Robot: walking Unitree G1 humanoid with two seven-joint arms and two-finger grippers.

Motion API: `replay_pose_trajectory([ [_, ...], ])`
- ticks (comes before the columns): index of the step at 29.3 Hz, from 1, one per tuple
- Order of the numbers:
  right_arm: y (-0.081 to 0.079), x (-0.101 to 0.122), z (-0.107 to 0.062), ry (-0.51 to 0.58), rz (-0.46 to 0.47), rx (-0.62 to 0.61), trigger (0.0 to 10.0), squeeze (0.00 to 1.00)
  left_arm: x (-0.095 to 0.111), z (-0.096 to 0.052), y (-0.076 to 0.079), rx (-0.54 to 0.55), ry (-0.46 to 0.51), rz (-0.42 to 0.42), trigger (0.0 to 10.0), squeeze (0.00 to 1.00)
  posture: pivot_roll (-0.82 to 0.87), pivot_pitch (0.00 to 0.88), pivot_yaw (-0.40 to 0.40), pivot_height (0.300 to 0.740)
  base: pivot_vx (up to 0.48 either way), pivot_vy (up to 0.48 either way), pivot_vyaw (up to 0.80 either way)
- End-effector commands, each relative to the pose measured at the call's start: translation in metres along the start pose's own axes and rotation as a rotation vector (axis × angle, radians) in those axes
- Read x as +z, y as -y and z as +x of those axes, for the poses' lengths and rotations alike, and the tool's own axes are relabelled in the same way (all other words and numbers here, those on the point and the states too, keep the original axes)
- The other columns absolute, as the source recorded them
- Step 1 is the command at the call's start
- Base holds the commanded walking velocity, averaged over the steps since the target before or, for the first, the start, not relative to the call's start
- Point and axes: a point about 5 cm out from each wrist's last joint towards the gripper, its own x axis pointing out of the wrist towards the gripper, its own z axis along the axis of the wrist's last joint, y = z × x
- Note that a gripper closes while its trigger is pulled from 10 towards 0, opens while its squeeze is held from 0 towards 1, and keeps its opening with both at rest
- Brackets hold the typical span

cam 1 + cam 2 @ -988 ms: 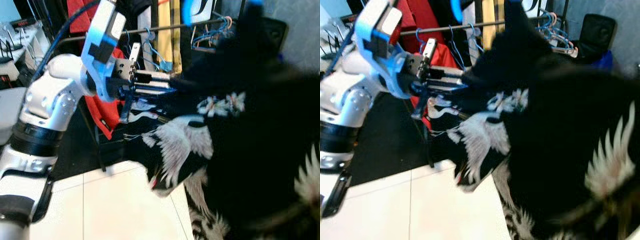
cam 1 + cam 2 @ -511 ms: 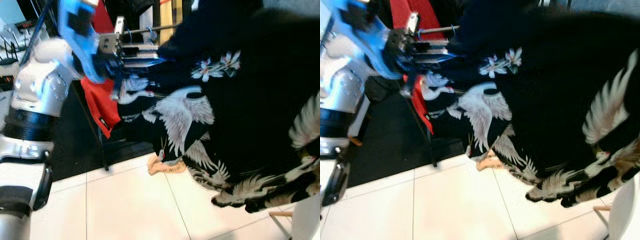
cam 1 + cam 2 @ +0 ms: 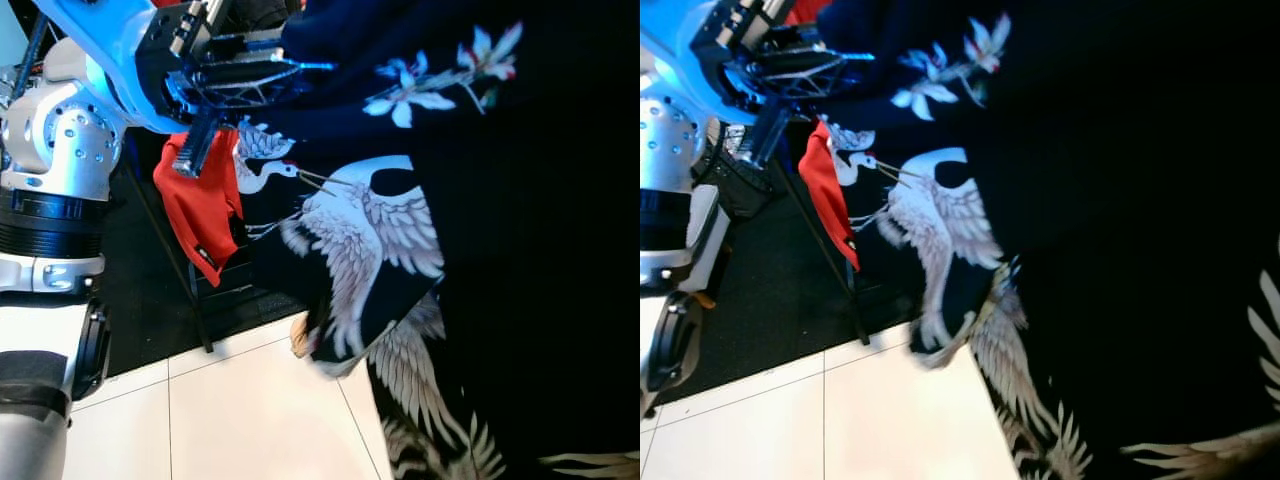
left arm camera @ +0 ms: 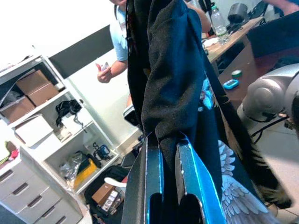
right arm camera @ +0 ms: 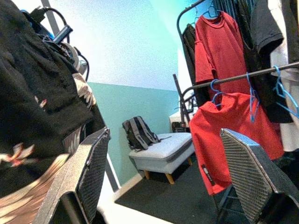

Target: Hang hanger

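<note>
Black crane-print garment, nearer the head camera than a second ago. Left gripper, fingers clenched on its dark fold, has risen toward the upper corner; hanger hidden. Right gripper spread, empty, facing the rail of red shirts: hanging pending.

Floor: pale square tiles with thin dark joints; a dark mat lies beyond them under the rack.
Walls: teal wall below, lighter blue-white above; white wall behind the shelving.
Clothes rack: black metal frame; red shirts on blue hangers.
Seating: pale cushioned bench on wooden legs, backpack resting on it.
Storage: white open shelving holding cardboard boxes; drawers below.
Desk: wooden desk, bottle on top.
Light: bright, even.
</note>
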Motion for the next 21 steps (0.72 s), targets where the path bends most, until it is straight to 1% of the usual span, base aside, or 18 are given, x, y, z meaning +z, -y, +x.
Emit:
replay_pose_trajectory([
  [1, -0.016, -0.003, 0.021, 0.033, 0.042, 0.159, 10.0, 0.0, 0.009, 0.003, -0.002, -0.035, 0.063, 0.011, 10.0, 0.0, -0.06, 0.009, 0.089, 0.74, 0.0, 0.0, 0.0],
  [2, -0.023, -0.002, 0.03, 0.063, 0.062, 0.248, 10.0, 0.0, 0.01, 0.005, -0.002, -0.044, 0.071, 0.008, 10.0, 0.0, -0.06, 0.01, 0.091, 0.74, 0.0, 0.0, 0.0],
  [5, -0.023, -0.002, 0.03, 0.063, 0.062, 0.248, 10.0, 0.0, 0.01, 0.005, -0.002, -0.044, 0.071, 0.008, 10.0, 0.0, -0.06, 0.01, 0.091, 0.74, 0.0, 0.0, 0.0],
  [6, -0.028, -0.001, 0.034, 0.08, 0.073, 0.302, 10.0, 0.0, 0.011, 0.005, -0.002, -0.05, 0.075, 0.007, 10.0, 0.0, -0.06, 0.01, 0.091, 0.74, 0.0, 0.0, 0.0],
  [7, -0.028, -0.001, 0.034, 0.08, 0.073, 0.302, 10.0, 0.0, 0.011, 0.005, -0.002, -0.05, 0.075, 0.007, 10.0, 0.0, -0.06, 0.01, 0.091, 0.74, 0.0, 0.0, 0.0],
  [8, -0.032, 0.001, 0.038, 0.095, 0.093, 0.355, 10.0, 0.0, 0.011, 0.006, -0.002, -0.056, 0.075, 0.006, 10.0, 0.0, -0.05, 0.014, 0.091, 0.74, 0.0, 0.0, 0.0],
  [10, -0.032, 0.001, 0.038, 0.095, 0.093, 0.355, 10.0, 0.0, 0.011, 0.006, -0.002, -0.056, 0.075, 0.006, 10.0, 0.0, -0.05, 0.014, 0.091, 0.74, 0.0, 0.0, 0.0],
  [11, -0.035, 0.001, 0.041, 0.099, 0.116, 0.393, 10.0, 0.0, 0.012, 0.007, -0.002, -0.065, 0.076, 0.002, 10.0, 0.0, -0.05, 0.014, 0.091, 0.74, 0.0, 0.0, 0.0],
  [16, -0.037, -0.002, 0.045, 0.084, 0.136, 0.417, 10.0, 0.0, 0.013, 0.007, -0.002, -0.073, 0.078, -0.002, 10.0, 0.0, -0.05, 0.016, 0.091, 0.74, 0.0, 0.0, 0.0],
  [17, -0.037, -0.007, 0.051, 0.06, 0.157, 0.433, 10.0, 0.0, 0.014, 0.008, -0.002, -0.079, 0.078, -0.004, 10.0, 0.0, -0.05, 0.015, 0.089, 0.74, 0.0, 0.0, 0.0],
  [18, -0.037, -0.007, 0.051, 0.06, 0.157, 0.433, 10.0, 0.0, 0.014, 0.008, -0.002, -0.079, 0.078, -0.004, 10.0, 0.0, -0.05, 0.015, 0.089, 0.74, 0.0, 0.0, 0.0],
  [20, -0.043, -0.015, 0.061, 0.025, 0.207, 0.475, 10.0, 0.0, 0.016, 0.008, -0.002, -0.088, 0.081, -0.009, 10.0, 0.0, -0.05, 0.017, 0.089, 0.74, 0.0, 0.0, 0.0],
  [21, -0.043, -0.015, 0.061, 0.025, 0.207, 0.475, 10.0, 0.0, 0.016, 0.008, -0.002, -0.088, 0.081, -0.009, 10.0, 0.0, -0.05, 0.017, 0.089, 0.74, 0.0, 0.0, 0.0],
])
